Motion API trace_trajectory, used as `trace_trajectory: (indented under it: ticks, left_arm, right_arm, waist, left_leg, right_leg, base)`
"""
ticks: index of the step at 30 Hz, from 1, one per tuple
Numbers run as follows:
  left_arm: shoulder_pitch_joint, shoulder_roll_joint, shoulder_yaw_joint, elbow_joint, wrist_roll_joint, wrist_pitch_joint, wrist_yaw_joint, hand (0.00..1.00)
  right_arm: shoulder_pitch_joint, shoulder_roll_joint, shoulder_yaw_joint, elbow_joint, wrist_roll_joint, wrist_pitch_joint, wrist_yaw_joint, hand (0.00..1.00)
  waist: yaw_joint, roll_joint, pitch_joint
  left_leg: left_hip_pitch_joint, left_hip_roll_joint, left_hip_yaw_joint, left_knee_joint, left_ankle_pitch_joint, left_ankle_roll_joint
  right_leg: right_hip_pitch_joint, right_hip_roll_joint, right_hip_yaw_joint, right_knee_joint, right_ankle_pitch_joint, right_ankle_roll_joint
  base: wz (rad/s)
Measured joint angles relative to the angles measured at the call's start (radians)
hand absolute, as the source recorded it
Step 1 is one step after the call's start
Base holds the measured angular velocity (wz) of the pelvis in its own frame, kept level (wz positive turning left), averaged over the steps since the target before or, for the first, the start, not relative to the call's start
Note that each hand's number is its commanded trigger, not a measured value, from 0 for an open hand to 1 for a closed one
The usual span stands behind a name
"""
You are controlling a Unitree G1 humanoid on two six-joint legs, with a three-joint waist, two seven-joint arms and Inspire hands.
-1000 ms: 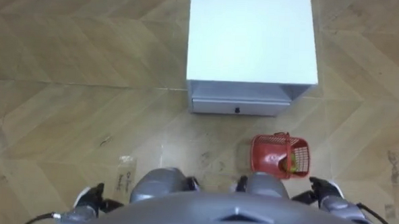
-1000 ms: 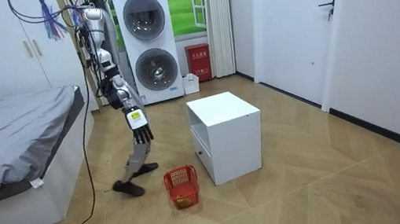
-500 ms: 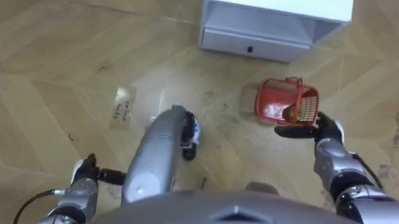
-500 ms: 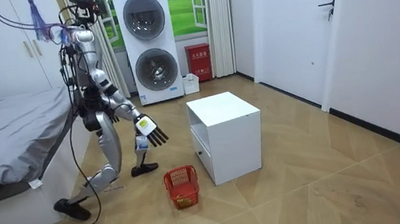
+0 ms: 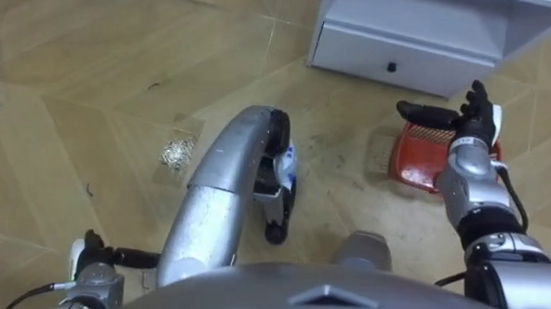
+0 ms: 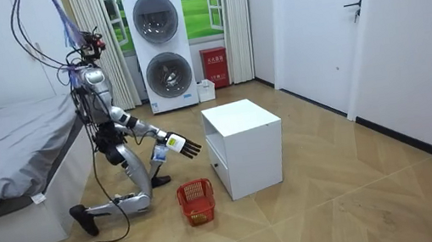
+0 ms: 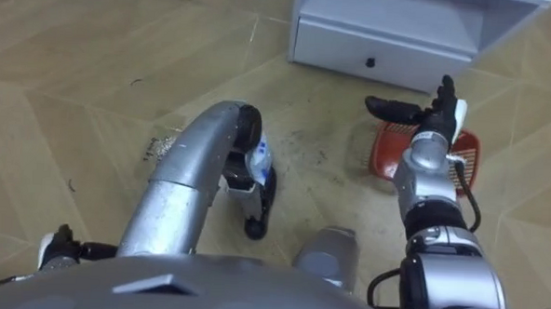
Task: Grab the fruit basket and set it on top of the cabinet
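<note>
So since half a second ago the robot's dropped from a mid-step stance into a low lunge, and the right hand (image 5: 468, 126) has swung forward over the fruit basket (image 5: 415, 165). The whole eye view got closer to the floor too, which is just the head going down.

The right hand's fingers (image 5: 426, 113) are released, spread straight with nothing in them. The basket's on the floor at about 3 o'clock from the front knee, with the white cabinet (image 5: 401, 53) at 12 to 1, just past it. The left hand (image 5: 89, 258) hangs way back at 8 o'clock, open and empty.

What worries me: I can't make out the handle under the hand. If the fingers close on the mesh rim instead, I'd guess the basket tips or gets shoved into the drawer front. That deep lunge doesn't look very steady either.

From the eye views, the hand looks like it's on the basket. The room view shows the hand clearly above it, plus the trailing leg stretched along the floor.
</note>
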Motion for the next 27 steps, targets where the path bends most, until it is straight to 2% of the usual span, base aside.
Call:
trace_trajectory:
  ticks: [1, 3, 4, 8, 10, 12, 17, 20, 21, 24, 27]
  left_arm:
    - [0.001, 0.002, -0.004, 0.001, -0.001, -0.005, 0.0, 0.0]
    - [0.01, 0.001, -0.03, 0.002, -0.001, -0.013, 0.0, 0.0]
    - [0.021, 0.001, -0.042, 0.002, 0.0, -0.015, 0.0, 0.0]
    - [0.07, 0.0, -0.042, 0.007, -0.001, -0.02, 0.0, 0.0]
    - [0.105, 0.0, -0.042, 0.009, 0.0, -0.021, 0.0, 0.0]
    - [0.129, 0.0, -0.042, 0.012, 0.0, -0.021, 0.0, 0.0]
    - [0.172, 0.002, -0.043, 0.011, 0.001, -0.021, -0.003, 0.0]
    - [0.177, 0.002, -0.055, 0.009, 0.0, -0.021, -0.008, 0.0]
    - [0.173, -0.009, -0.067, 0.005, -0.001, -0.02, -0.015, 0.0]
    - [0.174, -0.016, -0.07, 0.005, 0.0, -0.014, -0.05, 0.0]
    - [0.174, -0.015, -0.08, 0.001, 0.0, -0.012, -0.058, 0.0]
  right_arm:
    - [0.0, 0.001, 0.0, -0.001, 0.001, 0.0, 0.0, 0.0]
    - [0.0, 0.001, 0.002, -0.001, 0.001, 0.001, -0.001, 0.0]
    - [0.0, 0.001, 0.005, -0.006, 0.001, 0.002, -0.001, 0.0]
    - [0.008, 0.003, 0.005, -0.023, 0.018, 0.006, -0.002, 0.0]
    - [0.021, 0.003, 0.006, -0.026, 0.011, 0.009, -0.003, 0.0]
    - [0.031, 0.003, 0.006, -0.027, 0.007, 0.014, -0.002, 0.0]
    - [0.045, 0.0, 0.005, -0.056, -0.007, 0.014, -0.003, 0.0]
    - [0.044, -0.015, 0.007, -0.073, -0.007, 0.013, -0.003, 0.0]
    - [0.044, -0.033, 0.007, -0.073, -0.007, 0.013, -0.004, 0.0]
    - [0.045, -0.047, 0.012, -0.071, -0.006, 0.013, -0.004, 0.0]
    - [0.061, -0.066, 0.038, -0.069, -0.001, 0.013, -0.001, 0.0]
  waist:
    - [-0.003, -0.016, -0.0039]
    - [-0.01, -0.028, -0.0089]
    - [-0.015, -0.03, -0.0102]
    - [-0.024, -0.03, -0.0105]
    - [-0.028, -0.031, -0.0115]
    - [-0.033, -0.033, -0.0126]
    - [-0.047, -0.025, -0.0142]
    - [-0.048, -0.008, -0.0113]
    - [-0.046, 0.013, -0.0052]
    - [-0.045, 0.023, -0.0096]
    - [-0.047, 0.024, -0.0099]
  left_leg:
    - [-0.002, -0.006, 0.0, 0.004, 0.001, -0.001]
    - [-0.003, -0.007, -0.007, 0.009, 0.005, -0.01]
    - [-0.003, -0.007, -0.016, 0.013, 0.009, -0.018]
    - [-0.003, -0.009, -0.035, 0.018, 0.015, -0.032]
    - [-0.003, -0.009, -0.037, 0.018, 0.017, -0.047]
    - [-0.004, -0.009, -0.038, 0.02, 0.019, -0.05]
    - [-0.029, -0.008, -0.039, 0.045, 0.021, -0.057]
    - [-0.045, 0.005, -0.05, 0.074, 0.011, -0.079]
    - [-0.047, 0.01, -0.064, 0.079, 0.008, -0.088]
    - [-0.046, 0.019, -0.072, 0.072, 0.006, -0.108]
    - [-0.046, 0.02, -0.09, 0.07, 0.003, -0.127]
  right_leg:
    - [0.002, 0.001, 0.0, 0.014, 0.0, 0.0]
    - [0.006, 0.008, 0.0, 0.027, 0.0, 0.0]
    - [0.009, 0.019, 0.0, 0.035, 0.0, 0.0]
    - [0.01, 0.019, -0.004, 0.051, -0.001, -0.001]
    - [0.009, 0.018, -0.004, 0.059, -0.004, -0.005]
    - [0.01, 0.019, -0.003, 0.068, -0.007, -0.009]
    - [0.016, 0.023, -0.001, 0.099, -0.047, -0.018]
    - [0.025, 0.045, 0.001, 0.121, -0.082, -0.025]
    - [0.022, 0.062, 0.001, 0.122, -0.083, -0.027]
    - [0.007, 0.075, 0.009, 0.123, -0.086, -0.033]
    - [0.003, 0.091, 0.011, 0.123, -0.086, -0.033]
  base:
    - [0.12]
    - [0.09]
    - [0.04]
    - [-0.04]
    - [0.02]
    - [0.0]
    - [0.06]
    - [-0.02]
    - [-0.08]
    - [-0.11]
    - [-0.06]
